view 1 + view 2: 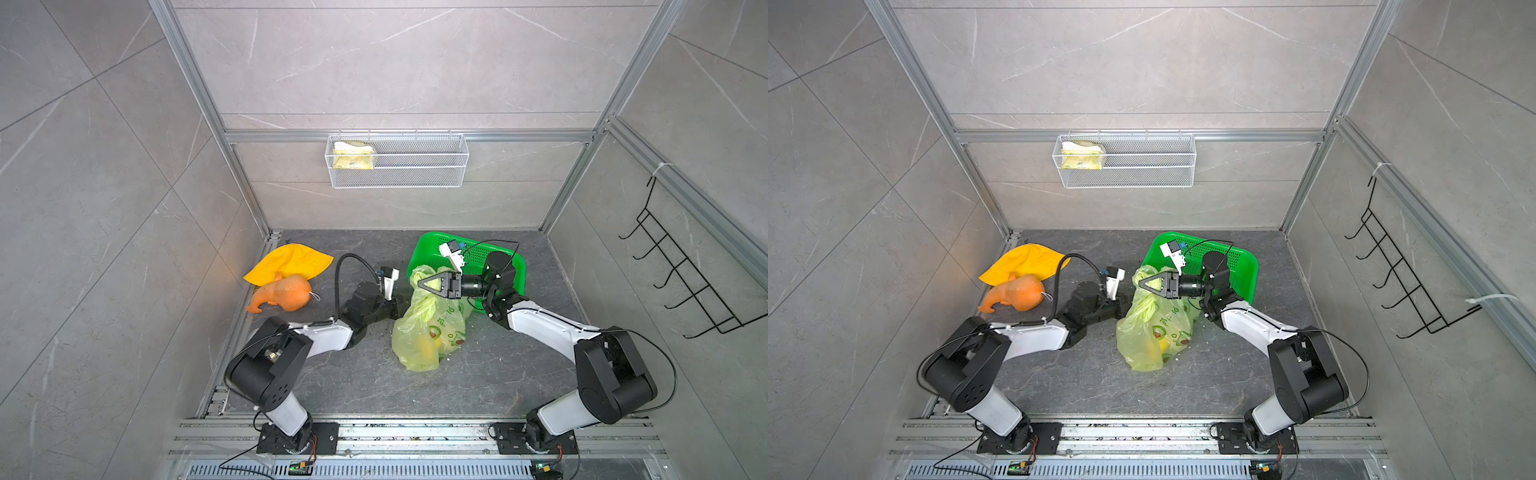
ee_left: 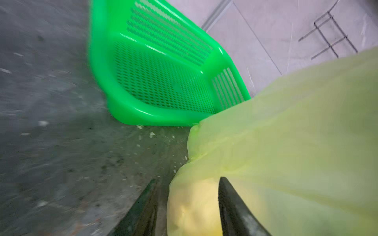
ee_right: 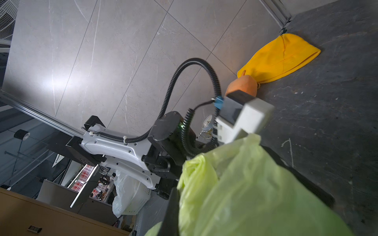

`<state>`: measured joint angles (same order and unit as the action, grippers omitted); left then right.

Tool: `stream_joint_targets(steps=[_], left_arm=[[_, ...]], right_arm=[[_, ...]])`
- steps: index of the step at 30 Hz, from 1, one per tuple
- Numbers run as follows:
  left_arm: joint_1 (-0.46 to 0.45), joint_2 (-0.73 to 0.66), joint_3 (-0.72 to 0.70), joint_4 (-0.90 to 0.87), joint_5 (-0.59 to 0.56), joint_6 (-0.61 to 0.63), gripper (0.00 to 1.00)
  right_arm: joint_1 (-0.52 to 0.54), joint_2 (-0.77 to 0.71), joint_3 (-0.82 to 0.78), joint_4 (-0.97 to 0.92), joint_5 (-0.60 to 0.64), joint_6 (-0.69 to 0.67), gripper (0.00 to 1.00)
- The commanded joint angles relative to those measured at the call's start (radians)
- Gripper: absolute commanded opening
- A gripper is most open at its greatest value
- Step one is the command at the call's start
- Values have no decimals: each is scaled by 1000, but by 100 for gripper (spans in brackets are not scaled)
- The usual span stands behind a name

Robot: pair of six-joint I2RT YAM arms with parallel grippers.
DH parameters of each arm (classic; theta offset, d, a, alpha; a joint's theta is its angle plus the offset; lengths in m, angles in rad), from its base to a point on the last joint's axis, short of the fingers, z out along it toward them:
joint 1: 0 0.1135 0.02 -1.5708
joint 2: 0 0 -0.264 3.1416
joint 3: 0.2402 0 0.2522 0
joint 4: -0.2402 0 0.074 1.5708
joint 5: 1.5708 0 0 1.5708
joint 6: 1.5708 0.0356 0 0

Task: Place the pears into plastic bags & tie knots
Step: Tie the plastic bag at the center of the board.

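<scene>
While the bag [image 1: 419,336] hangs from the right gripper over the dark floor [image 1: 519,374] just right of centre in both top views, its long axis runs up and down the frame. The rounded bottom points toward the lower edge, and the gathered mouth points up at the basket [image 1: 424,243], overlapping its near left corner. A yellow pear [image 1: 428,347] shows through the film in the lower half of the bag, among the avocado prints. A twisted strap [image 1: 424,307] runs along the same axis, from the mouth down to the bag's middle. The right gripper [image 1: 420,285] reaches in from the right with its tip pointing toward the left edge, jaws together on the film at the mouth. In the right wrist view the bunched film fills the lower right. The left gripper [image 2: 187,180] meets the bag's left flank. In the left wrist view its fingers [image 2: 227,196] stand apart around a pale bulge of the bag; one is clear of the film, and through the blur I cannot tell whether the other presses it. A cloth [image 1: 291,262] and a toy [image 1: 286,293] lie touching at the left of the floor, well apart from the bag.
</scene>
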<state>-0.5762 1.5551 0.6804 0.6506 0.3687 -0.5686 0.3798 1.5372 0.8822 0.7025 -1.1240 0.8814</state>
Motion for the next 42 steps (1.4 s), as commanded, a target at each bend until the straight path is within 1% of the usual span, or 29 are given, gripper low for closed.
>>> stream_joint_targets(steps=[1, 3, 6, 9, 12, 15, 17, 18, 19, 20, 21, 22, 23, 24, 27, 28, 30, 32, 33, 34, 37, 38, 40, 42], left_arm=[[36, -178, -25, 22, -12, 55, 58], [38, -232, -27, -4, 19, 81, 62], [40, -249, -3, -5, 121, 85, 65], [37, -209, 34, 6, 201, 62, 67], [30, -148, 55, 55, 248, 35, 69], [18, -89, 86, 68, 299, 25, 69], [5, -50, 100, 76, 327, 19, 65], [0, -29, 101, 97, 345, 11, 61], [-5, -8, 103, 123, 358, 0, 52], [-8, 11, 103, 148, 363, -15, 41], [-11, 33, 105, 183, 371, -35, 24], [-13, 55, 107, 216, 376, -58, 9], [-14, 70, 111, 240, 378, -76, 0], [-15, 81, 109, 257, 368, -89, 0], [-15, 78, 76, 289, 315, -88, 0], [-14, 69, 64, 280, 299, -78, 0], [-15, 56, 51, 251, 283, -57, 0], [-15, 47, 42, 232, 276, -44, 0], [-14, 46, 40, 220, 276, -38, 0], [-16, 47, 40, 207, 277, -31, 0], [-20, 63, 54, 184, 287, -20, 0], [-24, 71, 63, 171, 288, -14, 0], [-42, 97, 96, 136, 294, 3, 0], [-63, 128, 135, 121, 306, 4, 0]], right_arm=[[-17, 16, -18, 32, -17, -21, 0], [-21, 22, -15, 32, -20, -22, 0], [-25, 35, -8, 29, -19, -25, 0], [-24, 49, 0, 30, -19, -25, 0], [-24, 51, 1, 31, -17, -25, 0], [-25, 47, 0, 31, -11, -25, 0], [-26, 45, 0, 31, -6, -24, 0], [-26, 44, -1, 34, -7, -22, 0], [-25, 43, -1, 38, -7, -19, 0], [-25, 43, -1, 41, -6, -18, 0], [-25, 42, -3, 46, -7, -15, 0], [-26, 41, -6, 55, -6, -9, 0], [-27, 41, -7, 63, -7, -4, 0], [-28, 40, -10, 67, -7, -2, 0], [-37, 28, -21, 68, -1, -1, 15], [-41, 24, -24, 68, 1, 1, 19], [-49, 17, -30, 68, 6, 4, 24], [-56, 12, -33, 72, 8, 7, 25], [-56, 12, -34, 79, 9, 11, 23], [-57, 14, -36, 91, 9, 19, 19], [-57, 29, -42, 179, 6, 73, 4], [-57, 36, -45, 217, 3, 98, 1], [-56, 59, -48, 316, -13, 175, 0], [-56, 82, -43, 376, -29, 219, 0]])
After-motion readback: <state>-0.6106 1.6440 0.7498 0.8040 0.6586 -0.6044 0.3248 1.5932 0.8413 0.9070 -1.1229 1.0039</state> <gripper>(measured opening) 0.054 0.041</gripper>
